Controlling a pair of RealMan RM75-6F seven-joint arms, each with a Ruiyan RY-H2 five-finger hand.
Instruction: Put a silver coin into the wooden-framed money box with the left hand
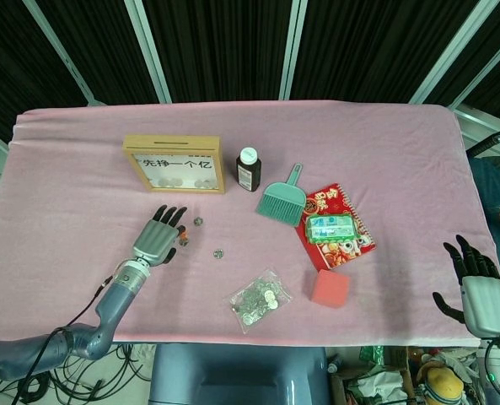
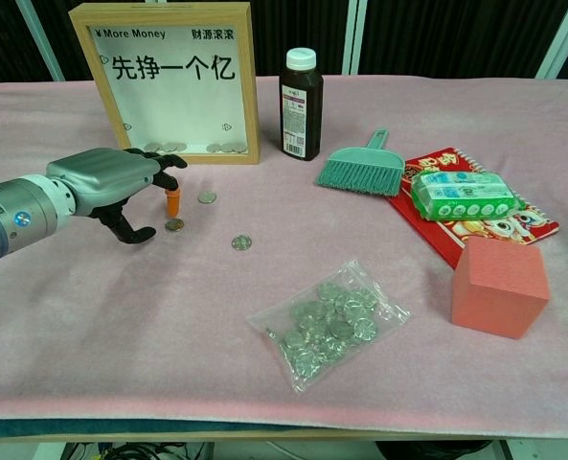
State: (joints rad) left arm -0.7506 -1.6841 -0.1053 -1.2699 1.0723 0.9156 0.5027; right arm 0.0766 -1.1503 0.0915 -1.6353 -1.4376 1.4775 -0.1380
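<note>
I can't tell whether my left hand [image 2: 106, 182] touches the silver coin [image 2: 174, 225] below its spread, empty fingers. The wooden-framed money box [image 2: 173, 81] stands just behind. My right hand [image 1: 477, 283], partly cut off, hangs with fingers apart, holding nothing.

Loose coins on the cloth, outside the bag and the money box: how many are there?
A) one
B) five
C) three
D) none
C: the chest view shows one coin under the left hand's fingertips, a second just beyond it, and a third nearer the coin bag.
</note>
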